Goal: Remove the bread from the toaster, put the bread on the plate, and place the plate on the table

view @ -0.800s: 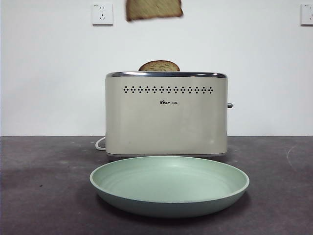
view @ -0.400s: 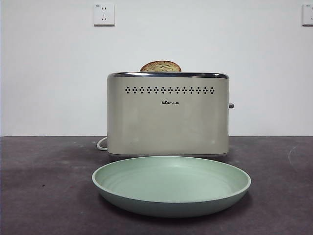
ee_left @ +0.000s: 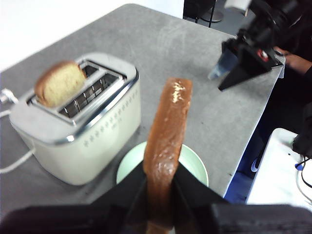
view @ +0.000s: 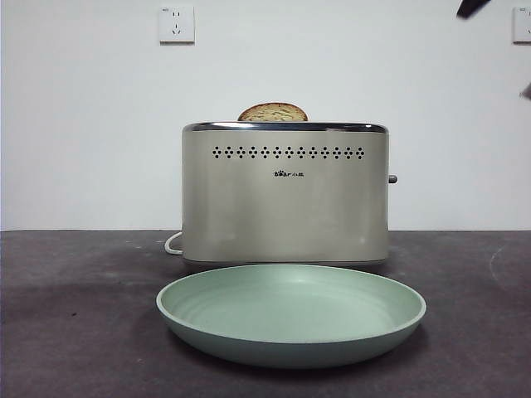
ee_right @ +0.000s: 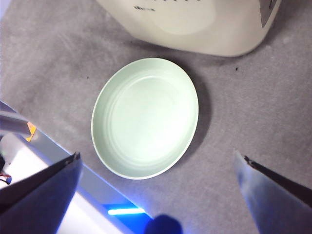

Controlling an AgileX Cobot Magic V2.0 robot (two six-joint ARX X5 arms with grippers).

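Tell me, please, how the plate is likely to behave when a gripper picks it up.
The plate looks thin and shallow, so probably light and stiff. Its smooth surface may slip between fingers. The raised rim should offer a hold, though a one-sided grip would likely tilt it.

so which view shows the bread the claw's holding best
The left wrist view: the bread is clamped edge-on in the left claw, above the plate. The front view misses it entirely, showing only the other slice poking from the toaster. The right wrist view shows the plate and toaster, but no bread.
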